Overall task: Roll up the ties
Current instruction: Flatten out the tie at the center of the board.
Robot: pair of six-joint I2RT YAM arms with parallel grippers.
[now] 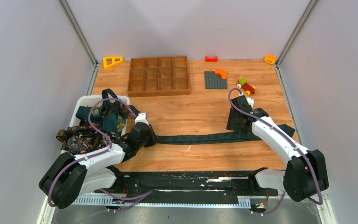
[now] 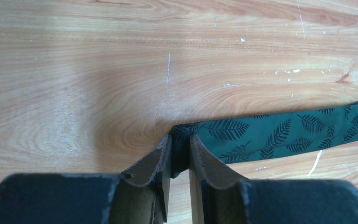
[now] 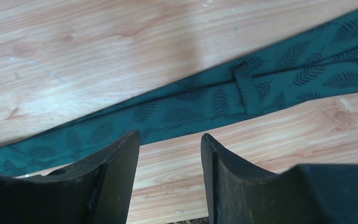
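A dark green leaf-patterned tie [image 1: 205, 138] lies stretched left to right across the wooden table. My left gripper [image 1: 152, 139] is shut on its narrow left end; in the left wrist view the fabric tip is pinched between the jaws of the gripper [image 2: 180, 136], and the rest of the tie [image 2: 284, 133] runs off to the right. My right gripper [image 1: 237, 126] hovers over the tie's wider part. In the right wrist view that gripper [image 3: 169, 136] stands open with bare wood between its fingers, and the tie [image 3: 214, 105] lies just beyond the tips.
A white bin [image 1: 85, 99] at the left holds more ties: teal ones [image 1: 108, 115] and a brown patterned one [image 1: 77, 139]. At the back are a wooden compartment tray [image 1: 158, 75], a grey baseplate [image 1: 214, 80], a toy car [image 1: 246, 87] and small orange and yellow pieces.
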